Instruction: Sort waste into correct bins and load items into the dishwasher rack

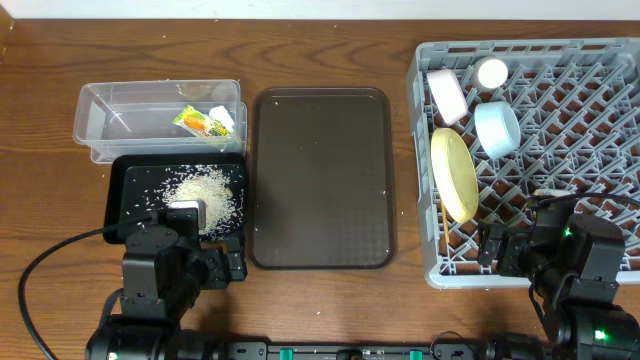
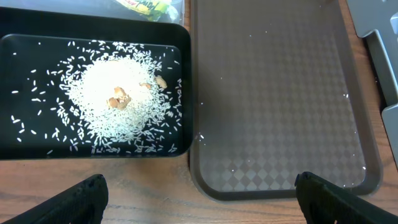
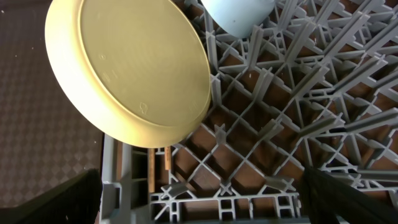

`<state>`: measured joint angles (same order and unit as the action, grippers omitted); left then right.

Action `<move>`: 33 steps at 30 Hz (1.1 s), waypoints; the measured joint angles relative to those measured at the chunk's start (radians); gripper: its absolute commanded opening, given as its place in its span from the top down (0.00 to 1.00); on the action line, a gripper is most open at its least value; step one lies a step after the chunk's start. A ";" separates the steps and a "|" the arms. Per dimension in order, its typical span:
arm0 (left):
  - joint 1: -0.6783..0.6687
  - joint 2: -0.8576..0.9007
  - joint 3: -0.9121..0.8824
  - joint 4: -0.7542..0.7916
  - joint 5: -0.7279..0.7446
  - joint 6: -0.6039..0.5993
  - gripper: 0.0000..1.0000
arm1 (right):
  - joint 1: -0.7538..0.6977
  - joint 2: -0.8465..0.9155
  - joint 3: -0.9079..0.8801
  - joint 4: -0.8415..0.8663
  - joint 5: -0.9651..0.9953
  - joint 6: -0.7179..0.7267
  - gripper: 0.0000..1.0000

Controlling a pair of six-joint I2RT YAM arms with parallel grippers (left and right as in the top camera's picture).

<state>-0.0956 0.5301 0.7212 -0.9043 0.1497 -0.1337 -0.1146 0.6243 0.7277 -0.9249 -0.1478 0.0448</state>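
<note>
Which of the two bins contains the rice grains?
The shallow black tray; rice is heaped in it. The clear tub beyond it holds the printed wrapper.

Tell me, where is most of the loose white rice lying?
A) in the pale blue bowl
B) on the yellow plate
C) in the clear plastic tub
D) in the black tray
D: the rice is heaped in the black tray, while the clear tub behind it holds the printed wrapper.

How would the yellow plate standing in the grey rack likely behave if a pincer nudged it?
The yellow plate looks rigid and glossy, so probably stiff and rather slippery. It leans on edge between pegs of the rack, so a sideways nudge might tip or roll it.
</note>
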 measured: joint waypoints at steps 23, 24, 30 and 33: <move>0.000 0.000 0.000 0.000 0.000 0.000 0.02 | 0.000 -0.003 0.000 -0.001 0.002 -0.002 0.01; 0.000 0.000 0.000 0.000 0.000 0.000 0.02 | 0.000 -0.006 -0.001 -0.001 0.008 -0.003 0.01; 0.000 0.000 0.000 0.000 0.000 0.000 0.02 | 0.000 -0.113 -0.027 0.032 0.061 -0.008 0.01; 0.000 0.000 -0.001 0.000 0.000 0.000 0.02 | 0.006 -0.208 -0.084 0.135 0.082 -0.009 0.01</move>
<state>-0.0956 0.5301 0.7200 -0.9047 0.1497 -0.1333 -0.1089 0.4164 0.6441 -0.7898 -0.0658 0.0357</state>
